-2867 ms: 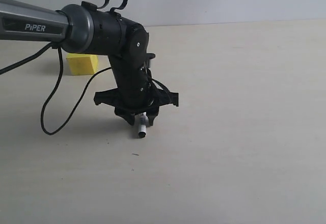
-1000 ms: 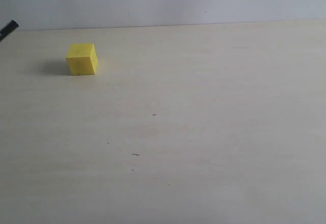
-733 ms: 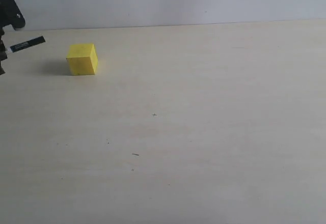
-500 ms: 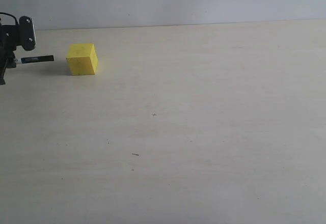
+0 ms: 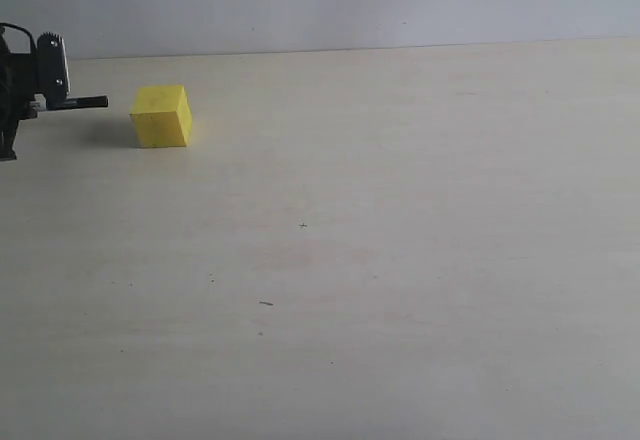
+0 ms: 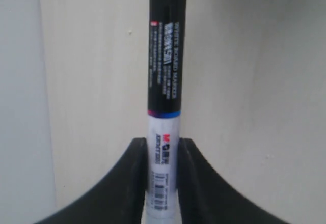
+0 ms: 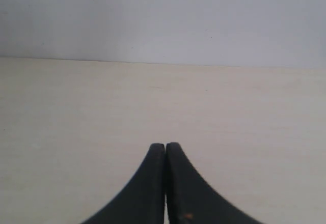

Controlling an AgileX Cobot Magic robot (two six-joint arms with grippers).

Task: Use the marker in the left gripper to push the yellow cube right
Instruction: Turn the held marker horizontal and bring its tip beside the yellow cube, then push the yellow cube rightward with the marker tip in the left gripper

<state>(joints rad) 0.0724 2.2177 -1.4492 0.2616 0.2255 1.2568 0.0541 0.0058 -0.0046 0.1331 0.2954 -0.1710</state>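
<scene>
1. The yellow cube [image 5: 160, 116] sits on the pale worktop [image 5: 400, 260] in the upper left of the exterior frame, square and flat, with open surface stretching away to its right.
2. Just left of the cube, and apart from it by a small gap, the black end of the marker [image 5: 88, 103] points at it. The marker's long axis runs almost level across the frame, and its tip stands level with the upper half of the cube's left face.
3. So the cube lies straight along the marker's axis, to the right of the tip. We judge that a push to the right along that line would meet the cube's left face.
4. The left pincer [image 6: 162, 150] is clenched on the marker's white barrel, a finger on either side of the printed label, with the black length reaching out ahead of it. It is the nearer arm by far.
5. The right pincer [image 7: 165, 150] has its fingers pressed together on nothing and faces bare worktop. It does not show in the exterior view.
6. What we cannot settle:
   - The left pincer is cut off by the left edge of the exterior frame.
   - The marker's far end runs out of the top of the left wrist frame, and the cube does not appear there.
   - From one side view we cannot tell whether the tip lines up with the cube in depth.
   - We cannot tell how high the tip rides above the worktop.
</scene>
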